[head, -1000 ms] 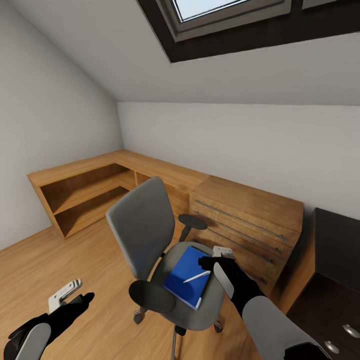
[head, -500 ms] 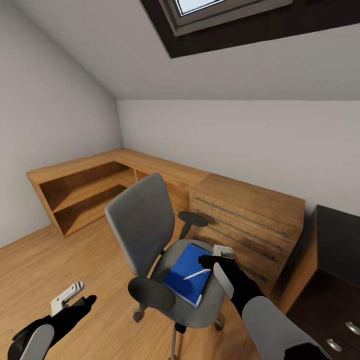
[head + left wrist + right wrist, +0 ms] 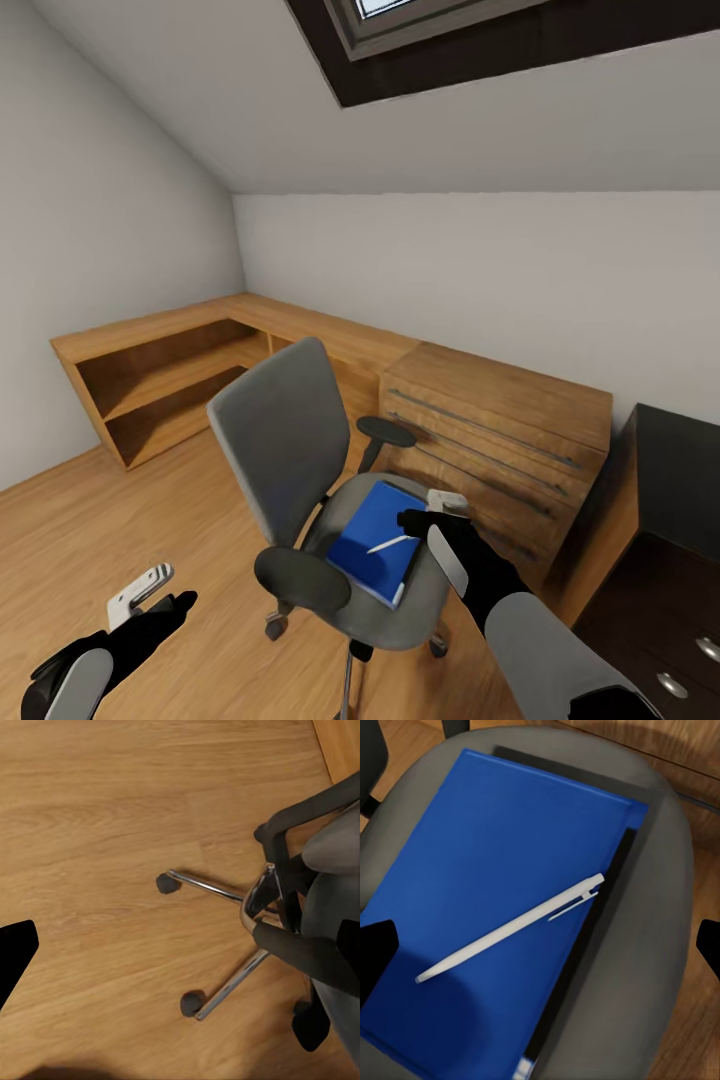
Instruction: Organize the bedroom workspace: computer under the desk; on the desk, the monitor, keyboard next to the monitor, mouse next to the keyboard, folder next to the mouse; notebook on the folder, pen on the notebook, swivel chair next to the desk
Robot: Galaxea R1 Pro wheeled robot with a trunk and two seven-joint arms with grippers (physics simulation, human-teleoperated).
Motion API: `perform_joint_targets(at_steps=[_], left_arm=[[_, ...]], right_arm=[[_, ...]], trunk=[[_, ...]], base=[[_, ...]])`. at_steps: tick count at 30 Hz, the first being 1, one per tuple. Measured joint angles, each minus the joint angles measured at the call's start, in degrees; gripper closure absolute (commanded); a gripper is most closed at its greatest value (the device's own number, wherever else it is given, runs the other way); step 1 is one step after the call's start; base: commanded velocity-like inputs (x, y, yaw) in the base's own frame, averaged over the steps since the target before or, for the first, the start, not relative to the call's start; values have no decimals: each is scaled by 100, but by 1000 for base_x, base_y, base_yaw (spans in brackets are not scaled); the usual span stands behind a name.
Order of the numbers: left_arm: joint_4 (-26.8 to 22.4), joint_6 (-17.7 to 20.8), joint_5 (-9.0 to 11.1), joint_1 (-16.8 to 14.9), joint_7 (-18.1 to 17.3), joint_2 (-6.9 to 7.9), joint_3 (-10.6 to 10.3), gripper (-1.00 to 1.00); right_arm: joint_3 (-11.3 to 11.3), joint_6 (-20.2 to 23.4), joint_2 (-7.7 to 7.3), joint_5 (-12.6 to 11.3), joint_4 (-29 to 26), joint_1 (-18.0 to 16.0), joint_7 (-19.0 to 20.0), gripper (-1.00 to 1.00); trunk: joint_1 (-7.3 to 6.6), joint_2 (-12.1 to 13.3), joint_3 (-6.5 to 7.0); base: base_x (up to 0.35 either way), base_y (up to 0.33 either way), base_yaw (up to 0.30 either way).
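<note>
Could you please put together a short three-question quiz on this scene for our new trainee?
1. True or false: the pen lies directly on the chair's grey seat.
2. What dark thing peeks out beneath the folder?
3. Which gripper hovers nearest the folder: A) left gripper, B) right gripper?

Key: 1. False, it lies on the folder. 2. The notebook. 3. B.

The chair stands on the wood floor by its star base and casters. On its grey seat lies the blue folder, with a dark notebook showing along its edges beneath. The pen lies aslant on the folder.
</note>
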Motion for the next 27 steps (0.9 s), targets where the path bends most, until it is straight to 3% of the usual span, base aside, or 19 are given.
perform_joint_targets(at_steps=[9,27], left_arm=[[0,-7,-2,0,-4,-6,-2,-100],[7,-8,-1,0,12,-7,-24,-100]], right_arm=[[12,-244,-15,6,8,0,-8,-100],[14,-281,-19,11,1,0,-9,-100]], trunk=[[198,-361,-162],[593,-1083,-485]], base=[[0,0,0],[0,0,0]])
